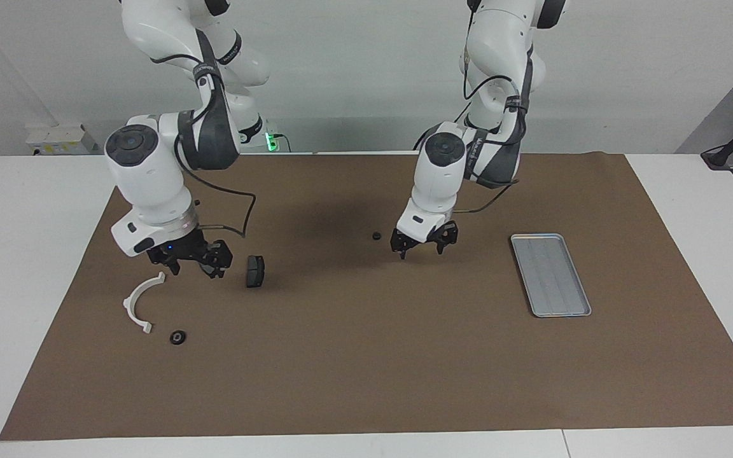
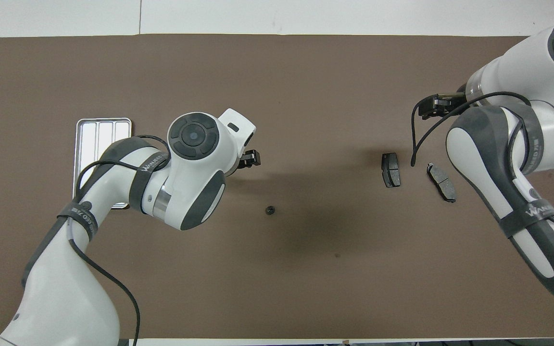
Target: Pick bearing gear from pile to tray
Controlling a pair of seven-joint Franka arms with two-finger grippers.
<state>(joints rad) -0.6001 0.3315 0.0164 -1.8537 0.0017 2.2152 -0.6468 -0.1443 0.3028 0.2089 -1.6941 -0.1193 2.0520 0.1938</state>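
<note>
Small parts scattered on the mat, tray apart at the left arm's end.
White curved bracket (image 1: pixel 142 301), two dark brake pads (image 1: pixel 254 271) (image 2: pixel 441 181), a black round piece (image 1: pixel 177 337); another (image 1: pixel 376 236) lies mid-table; ribbed silver tray (image 1: pixel 550 275) lies flat.

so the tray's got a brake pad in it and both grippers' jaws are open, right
Not quite. The tray holds nothing, as the facing view shows; a brake pad lies on the mat toward the right arm's end. The jaws of the left gripper and the right gripper are open.
</note>
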